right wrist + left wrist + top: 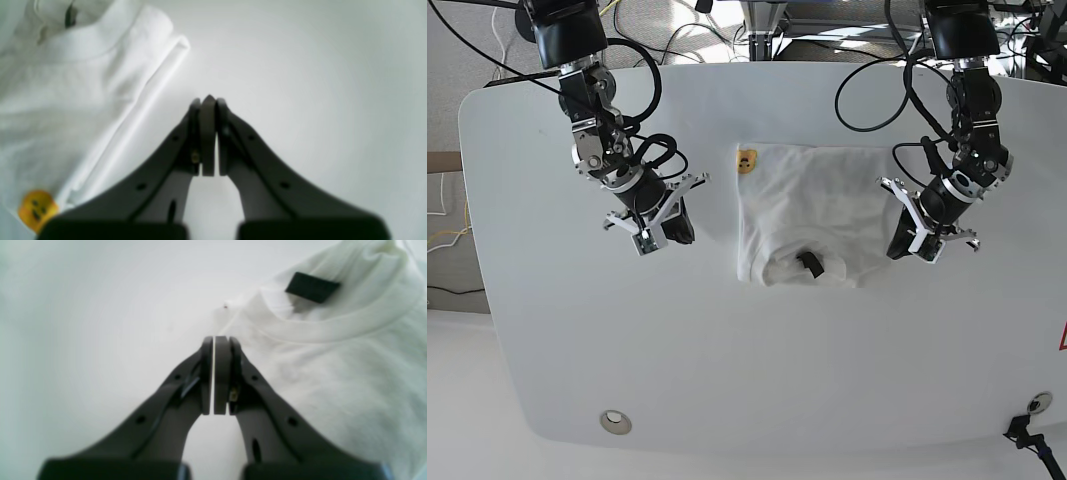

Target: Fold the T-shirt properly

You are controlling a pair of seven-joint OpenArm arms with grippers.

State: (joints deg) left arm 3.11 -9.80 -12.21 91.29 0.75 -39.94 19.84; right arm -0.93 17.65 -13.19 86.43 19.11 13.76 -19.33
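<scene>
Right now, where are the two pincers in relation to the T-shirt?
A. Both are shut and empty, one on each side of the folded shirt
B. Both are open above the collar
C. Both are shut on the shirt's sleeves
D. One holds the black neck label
A: the left pincer and the right pincer are closed on nothing, flanking the folded T-shirt lying on the table.

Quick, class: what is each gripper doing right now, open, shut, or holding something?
Left gripper: shut, holding nothing, beside the T-shirt.
Right gripper: shut, holding nothing, over bare table.
</scene>
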